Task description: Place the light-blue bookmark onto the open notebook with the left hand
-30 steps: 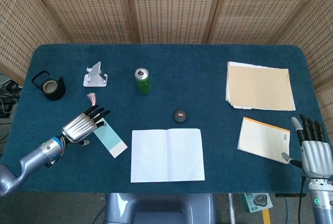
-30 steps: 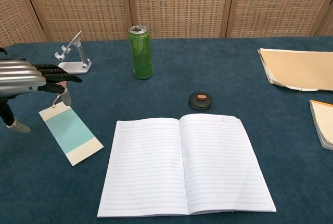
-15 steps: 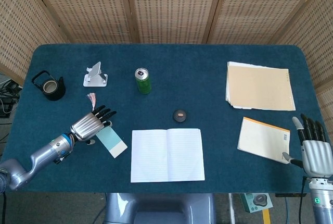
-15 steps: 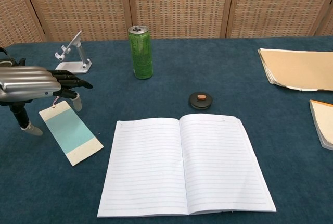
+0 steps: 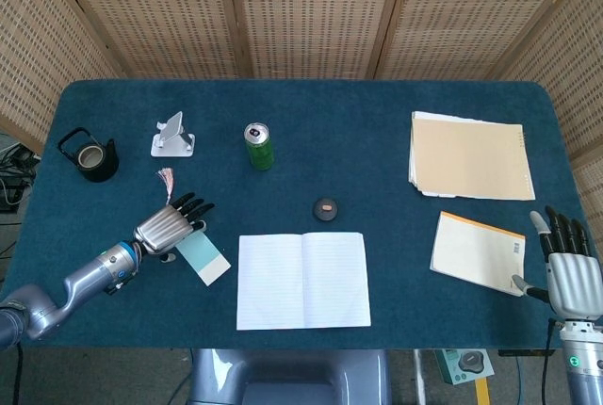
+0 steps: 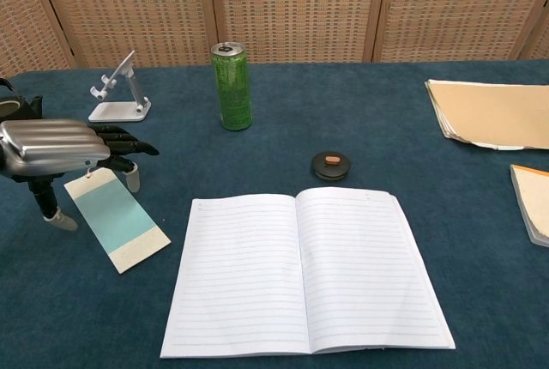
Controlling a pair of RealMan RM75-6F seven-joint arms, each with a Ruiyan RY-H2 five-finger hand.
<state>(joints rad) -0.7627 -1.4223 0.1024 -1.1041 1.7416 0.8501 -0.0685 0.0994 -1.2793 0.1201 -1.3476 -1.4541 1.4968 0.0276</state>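
The light-blue bookmark (image 5: 203, 256) (image 6: 113, 219) lies flat on the blue table left of the open notebook (image 5: 301, 280) (image 6: 300, 272). My left hand (image 5: 170, 224) (image 6: 64, 148) hovers low over the bookmark's upper end, fingers spread and pointing right, thumb hanging beside the card. It holds nothing that I can see. The bookmark's tassel (image 5: 167, 178) trails behind the hand. My right hand (image 5: 568, 271) hovers open at the table's right front corner, far from the notebook.
A green can (image 5: 258, 145) (image 6: 232, 86), a phone stand (image 5: 173, 135) (image 6: 118, 90) and a black teapot stand at the back left. A small black puck (image 5: 326, 207) (image 6: 331, 164) sits above the notebook. Paper stacks (image 5: 469, 154) and an orange-edged pad (image 5: 478, 251) lie right.
My left hand has slid right and forward, lowering over the bookmark's upper end. The bookmark and my right hand have stayed put.
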